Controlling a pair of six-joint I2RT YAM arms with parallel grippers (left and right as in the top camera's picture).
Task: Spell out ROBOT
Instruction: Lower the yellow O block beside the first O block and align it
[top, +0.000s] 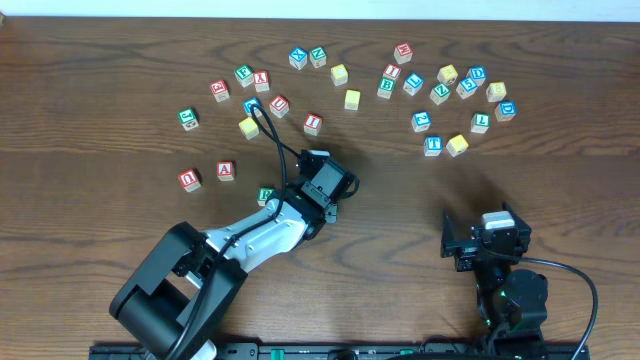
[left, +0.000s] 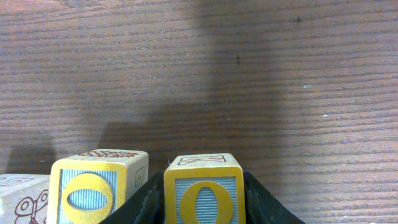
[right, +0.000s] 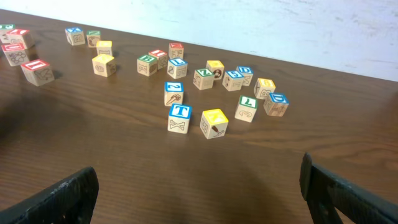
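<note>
Lighting is even and fairly bright. In the left wrist view a broad, soft shadow darkens the table (left: 298, 93), and the nearest cube (left: 202, 193) is slightly blurred.

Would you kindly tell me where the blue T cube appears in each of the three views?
Overhead: the blue T cube sits right of centre, on the lower edge of the right-hand cluster.
Left wrist: not in it.
Right wrist: mid-picture, frontmost of the cluster.
Shared landmark: the yellow cube just right of it in both.
</note>
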